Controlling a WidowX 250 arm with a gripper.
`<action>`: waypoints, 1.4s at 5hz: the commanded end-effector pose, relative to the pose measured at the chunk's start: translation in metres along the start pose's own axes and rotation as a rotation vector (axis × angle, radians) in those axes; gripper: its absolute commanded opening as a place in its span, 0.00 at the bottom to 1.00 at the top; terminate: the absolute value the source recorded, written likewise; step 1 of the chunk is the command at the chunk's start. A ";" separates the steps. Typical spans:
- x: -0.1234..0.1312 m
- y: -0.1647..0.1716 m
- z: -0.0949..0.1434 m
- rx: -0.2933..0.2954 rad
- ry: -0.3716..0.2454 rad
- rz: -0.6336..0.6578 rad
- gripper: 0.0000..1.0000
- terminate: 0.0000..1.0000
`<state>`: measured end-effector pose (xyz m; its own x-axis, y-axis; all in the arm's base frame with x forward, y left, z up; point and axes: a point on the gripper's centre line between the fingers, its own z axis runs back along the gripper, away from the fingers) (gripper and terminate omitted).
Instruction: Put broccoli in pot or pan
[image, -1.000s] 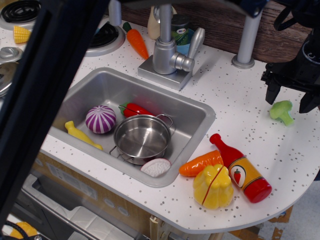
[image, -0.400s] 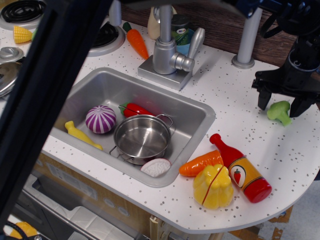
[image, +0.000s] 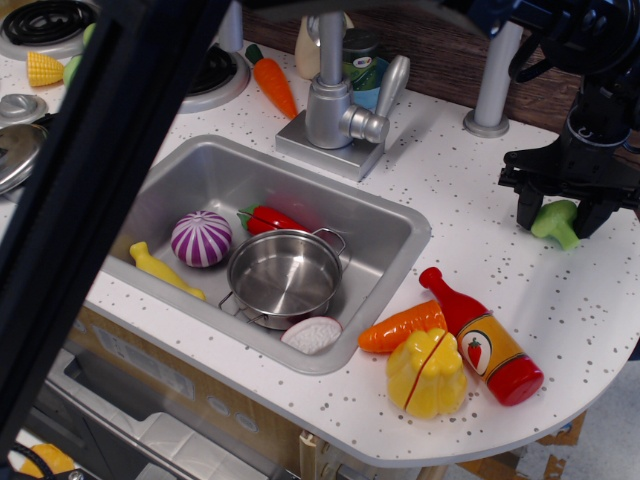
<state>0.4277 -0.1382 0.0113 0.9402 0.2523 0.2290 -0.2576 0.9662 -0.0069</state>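
- One broccoli (image: 556, 221) is lying at the frame's right on the worktop (image: 470, 180).
- One pot (image: 285, 277) is sitting mid-frame in the sink (image: 195, 180).
- One pincer (image: 557, 212), spread wide, is straddling the broccoli, having dropped and shifted left since earlier.

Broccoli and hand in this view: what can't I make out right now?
- Broccoli: its top shows between the fingers straddling it, but contact cannot be told.
- Pot: near rim in plain view behind a cut onion piece.
- Left side: a dark blurred bar hides the stove area.
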 end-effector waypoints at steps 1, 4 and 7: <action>0.010 0.027 0.038 0.045 -0.001 -0.029 0.00 0.00; -0.007 0.163 0.070 0.236 0.064 -0.123 0.00 0.00; -0.050 0.199 0.030 0.159 0.056 -0.152 0.00 0.00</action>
<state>0.3123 0.0390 0.0041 0.9889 0.0972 0.1123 -0.1165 0.9767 0.1800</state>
